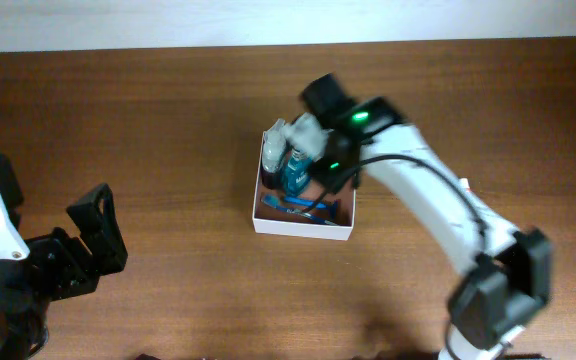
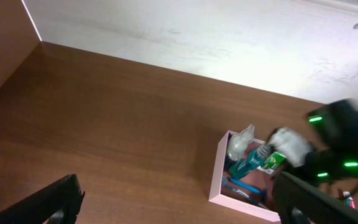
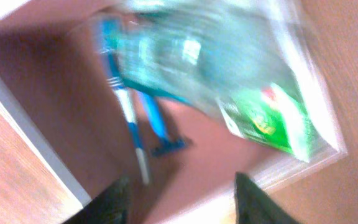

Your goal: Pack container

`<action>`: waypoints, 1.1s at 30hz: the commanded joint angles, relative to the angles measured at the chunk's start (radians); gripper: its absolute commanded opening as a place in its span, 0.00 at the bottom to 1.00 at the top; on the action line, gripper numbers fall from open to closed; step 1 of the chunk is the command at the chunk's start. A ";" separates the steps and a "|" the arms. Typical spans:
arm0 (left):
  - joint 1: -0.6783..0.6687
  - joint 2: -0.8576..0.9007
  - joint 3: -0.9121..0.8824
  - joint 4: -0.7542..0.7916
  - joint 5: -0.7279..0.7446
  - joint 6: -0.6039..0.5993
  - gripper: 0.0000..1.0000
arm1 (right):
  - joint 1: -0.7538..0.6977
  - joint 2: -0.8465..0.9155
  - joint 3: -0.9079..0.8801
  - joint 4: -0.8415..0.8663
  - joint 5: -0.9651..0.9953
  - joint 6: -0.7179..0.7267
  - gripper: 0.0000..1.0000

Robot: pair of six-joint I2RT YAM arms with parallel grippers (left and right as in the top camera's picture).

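At about 9 o'clock from the box, well apart from it, the left gripper [image 1: 94, 232] hangs over the bare table [image 1: 168, 120]. Its black fingers are spread wide and hold nothing.

The container [image 1: 298, 230] sits near the middle of the table. It is square and shallow, with thin white walls that look like light card and a matte pinkish-brown floor. A teal bottle [image 1: 295, 172], glossy plastic, fills its 12 o'clock half. At 11 o'clock is a clear plastic spray bottle [image 1: 274, 145]. A slim blue razor [image 3: 160, 127] and a blue-and-white toothbrush [image 3: 129, 118] lie flat along the 6 o'clock wall. A flat green-and-white packet [image 3: 269, 124] leans at one corner, though the wrist view is too blurred to read its print.

The right gripper [image 3: 185, 202] is over the box's 1 o'clock corner. Its dark fingers are parted with nothing between them.

The step seems to be taking an item out of this crowded half. I would keep the fingers apart until the grip and move vertically, clear of the flimsy wall, which would likely bend or slide if nudged. The smooth bottle could roll, so it is better not to press on it.
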 commanded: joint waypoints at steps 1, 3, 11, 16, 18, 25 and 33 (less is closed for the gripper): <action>0.005 -0.004 0.005 0.000 -0.017 0.012 0.99 | -0.160 -0.091 0.005 -0.027 0.060 0.246 0.63; 0.005 -0.004 0.005 0.000 -0.017 0.012 0.99 | -0.265 -0.091 0.005 -0.054 0.050 0.337 0.64; 0.005 -0.004 0.005 0.000 -0.017 0.012 0.99 | -0.605 -0.042 -0.055 -0.077 -0.077 0.386 0.64; 0.005 -0.004 0.005 0.000 -0.017 0.012 0.99 | -0.695 -0.001 -0.187 -0.001 -0.075 0.386 0.64; 0.005 -0.004 0.005 0.000 -0.017 0.012 0.99 | -0.711 0.009 -0.257 0.057 -0.071 0.386 0.64; 0.005 -0.004 0.005 0.000 -0.017 0.012 0.99 | -0.745 0.026 -0.439 0.235 0.029 0.386 0.61; 0.005 -0.004 0.005 0.000 -0.017 0.012 0.99 | -0.782 0.075 -0.498 0.310 0.023 0.386 0.49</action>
